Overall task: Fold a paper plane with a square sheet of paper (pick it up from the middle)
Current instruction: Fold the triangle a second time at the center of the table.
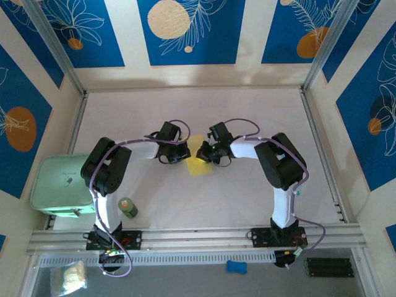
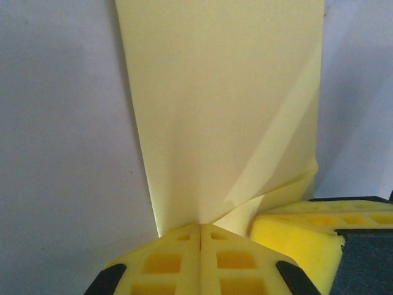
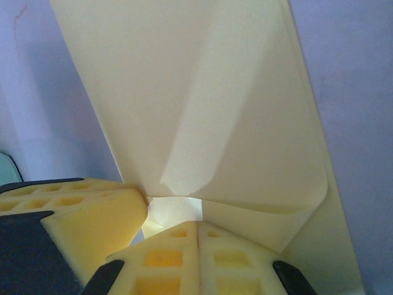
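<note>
Pinches the near end of the paper (image 2: 227, 92) in the clenched left gripper (image 2: 199, 228), just beside the clenched right gripper (image 3: 198, 226), hold there unclear. Runs lengthwise straight away from both.

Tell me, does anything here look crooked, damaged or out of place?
The yellow paper isn't lying flat: a folded flap lifts and curls where the shut left gripper and right gripper meet its edge. No tears or spills visible.

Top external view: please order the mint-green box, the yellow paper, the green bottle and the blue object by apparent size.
1. mint-green box
2. yellow paper, partly hidden
3. green bottle and blue object: these look alike, so I do not rank them.
</note>
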Robot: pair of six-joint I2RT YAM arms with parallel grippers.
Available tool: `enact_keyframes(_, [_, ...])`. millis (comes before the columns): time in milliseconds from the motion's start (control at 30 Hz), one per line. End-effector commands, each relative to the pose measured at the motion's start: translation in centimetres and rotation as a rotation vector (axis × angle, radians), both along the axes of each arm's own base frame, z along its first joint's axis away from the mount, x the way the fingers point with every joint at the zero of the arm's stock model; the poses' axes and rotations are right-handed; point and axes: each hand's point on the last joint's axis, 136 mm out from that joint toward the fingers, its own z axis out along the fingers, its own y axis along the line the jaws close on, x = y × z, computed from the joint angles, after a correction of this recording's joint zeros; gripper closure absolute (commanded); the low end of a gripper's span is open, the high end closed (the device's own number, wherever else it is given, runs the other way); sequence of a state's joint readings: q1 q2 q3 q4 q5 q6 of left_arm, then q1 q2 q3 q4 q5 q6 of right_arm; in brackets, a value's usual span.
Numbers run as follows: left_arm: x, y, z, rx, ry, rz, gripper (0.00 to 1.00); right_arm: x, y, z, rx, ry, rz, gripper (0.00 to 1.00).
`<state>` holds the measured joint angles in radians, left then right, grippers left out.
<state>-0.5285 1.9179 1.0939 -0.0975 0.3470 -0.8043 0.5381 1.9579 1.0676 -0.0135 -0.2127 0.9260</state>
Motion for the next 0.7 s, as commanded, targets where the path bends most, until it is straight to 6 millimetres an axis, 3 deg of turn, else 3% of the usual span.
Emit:
enact_keyframes(0, [0.5, -0.9, 3.1, -0.064, -0.041, -0.007, 0.92, -2.9, -2.7, -3.9, -0.127, 0.134, -0.054, 0.99])
enact_keyframes(133, [-0.7, -1.0, 4.2, -0.128, -0.038, 0.025, 0.87, -3.4, -3.0, -4.6, -0.152, 0.151, -0.077, 1.0])
enact_keyframes(433, [-5.0, -1.7, 3.3, -0.204, 0.049, 0.067, 0.87, -4.3, -3.6, -5.6, -0.192, 0.188, -0.125, 1.0])
enact_keyframes(667, [-5.8, -2.8, 2.0, -0.196, 0.087, 0.041, 0.86, -4.3, -3.6, -5.7, -0.192, 0.193, -0.126, 1.0])
